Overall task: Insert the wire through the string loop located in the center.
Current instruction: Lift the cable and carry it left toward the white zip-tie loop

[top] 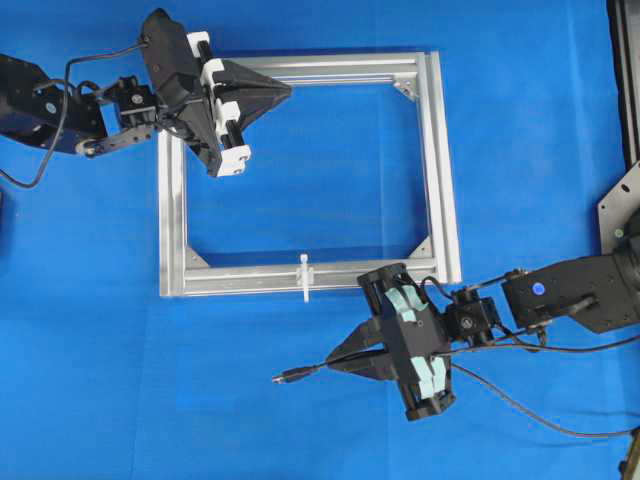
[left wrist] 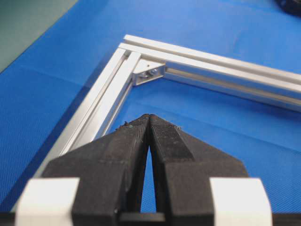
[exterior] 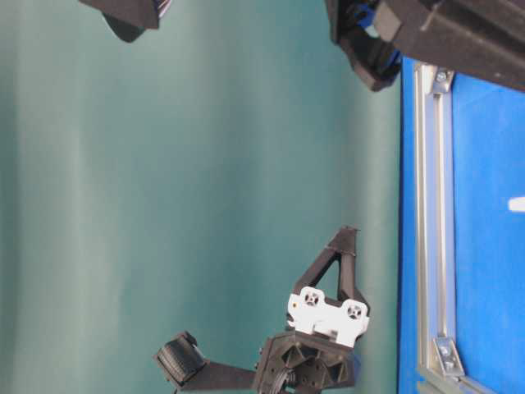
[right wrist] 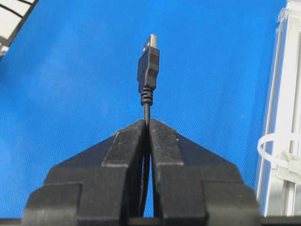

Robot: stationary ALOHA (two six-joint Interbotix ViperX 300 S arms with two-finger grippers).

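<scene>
While my right gripper (top: pixel 335 362) is clenched on the wire (right wrist: pixel 148 70), the plug end sticks out a short way past my fingertips (right wrist: pixel 136 134), and in the overhead view it points toward the left over the blue tabletop (top: pixel 100 380). The wire is held just behind the plug, and the rest of it runs back between my fingers and out to the right side. The plug hangs outside the metal frame (top: pixel 440 170), near its lower bar, and it does not touch the bar.

The string loop (top: pixel 304 277) is a small white tie fastened around the middle of this lower bar, and it stands across the bar. From the right wrist camera I see it at the right edge, as a thin white ring (right wrist: pixel 277 150) around the silver bar. It is beside the plug, clearly apart from it, and the wire has not gone through it.

My left gripper (top: pixel 287 92) is clenched too, with nothing between its fingers (left wrist: pixel 136 136). It hovers over the top bar of the frame, near the upper left corner, well apart from the wire and the loop.
</scene>
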